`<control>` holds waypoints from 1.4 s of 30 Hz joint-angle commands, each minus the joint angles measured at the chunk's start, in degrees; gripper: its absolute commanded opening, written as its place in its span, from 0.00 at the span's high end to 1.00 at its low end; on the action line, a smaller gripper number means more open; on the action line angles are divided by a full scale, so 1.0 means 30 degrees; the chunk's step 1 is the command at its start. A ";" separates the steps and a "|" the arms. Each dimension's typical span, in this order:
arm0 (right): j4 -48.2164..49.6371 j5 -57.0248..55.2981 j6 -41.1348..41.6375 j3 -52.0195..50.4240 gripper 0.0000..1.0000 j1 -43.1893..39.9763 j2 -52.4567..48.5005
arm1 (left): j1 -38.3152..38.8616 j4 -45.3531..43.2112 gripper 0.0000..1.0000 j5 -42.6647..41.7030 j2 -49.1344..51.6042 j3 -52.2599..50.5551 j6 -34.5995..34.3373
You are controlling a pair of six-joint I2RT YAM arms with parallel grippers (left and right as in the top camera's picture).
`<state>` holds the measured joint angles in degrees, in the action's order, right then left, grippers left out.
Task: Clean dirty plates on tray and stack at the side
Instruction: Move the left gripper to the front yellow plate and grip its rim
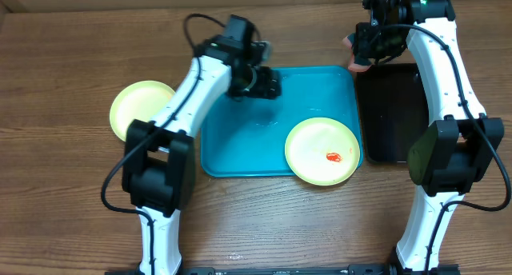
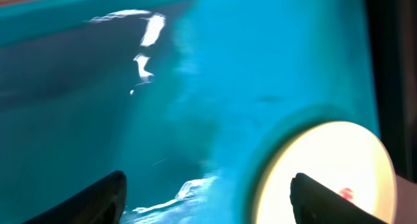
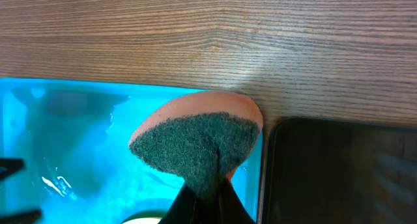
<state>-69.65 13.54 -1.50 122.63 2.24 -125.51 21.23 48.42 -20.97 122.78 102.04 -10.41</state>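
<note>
Blue tray (image 1: 240, 139): middle of desk (image 1: 264, 219).
Dirty plate (image 1: 318, 143): tray's near right corner.
Side plate (image 1: 136, 107): desk, left of tray.
Left claw (image 2: 208, 191): open, empty, over tray.
Right claw (image 3: 207, 201): squeezing sponge (image 3: 195, 142), far right.

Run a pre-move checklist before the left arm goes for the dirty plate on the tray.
1. Left gripper open with nothing between its fingers: ok.
2. Dirty plate on the tray, red smear facing up: ok.
3. Dirty plate lying flat inside the tray: not ok, it lies over the rim at the near right corner.
4. Right gripper shut on the sponge: ok.
5. Side plate wiped clean: cannot tell, the left arm hides part of it.
</note>
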 commanded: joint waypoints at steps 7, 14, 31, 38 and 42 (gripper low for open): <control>0.0044 0.0015 0.0095 0.0044 0.96 -0.0160 0.0750 | 0.2659 0.2412 0.17 -0.0415 0.2178 0.3126 0.4532; -0.0095 0.0007 0.0087 0.0044 0.96 -0.0160 0.0750 | 0.3490 0.5530 0.26 0.2040 0.4459 0.4779 0.7133; 0.0044 0.0000 0.0080 0.0044 0.96 -0.0168 0.0750 | 0.3694 0.6688 0.80 0.1887 0.5238 0.4772 0.6929; 0.0430 0.0015 0.0087 0.0044 0.96 -0.0153 0.0750 | 0.3388 0.6331 0.96 0.5391 0.5238 0.4787 0.3402; 0.1042 0.0160 0.1792 -0.0007 0.96 0.0525 0.0736 | 0.1902 0.6353 0.96 0.7956 0.5180 0.5333 -0.1326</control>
<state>-67.88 13.54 -0.25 122.63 2.42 -125.51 31.18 67.51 -6.70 137.71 116.46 -1.02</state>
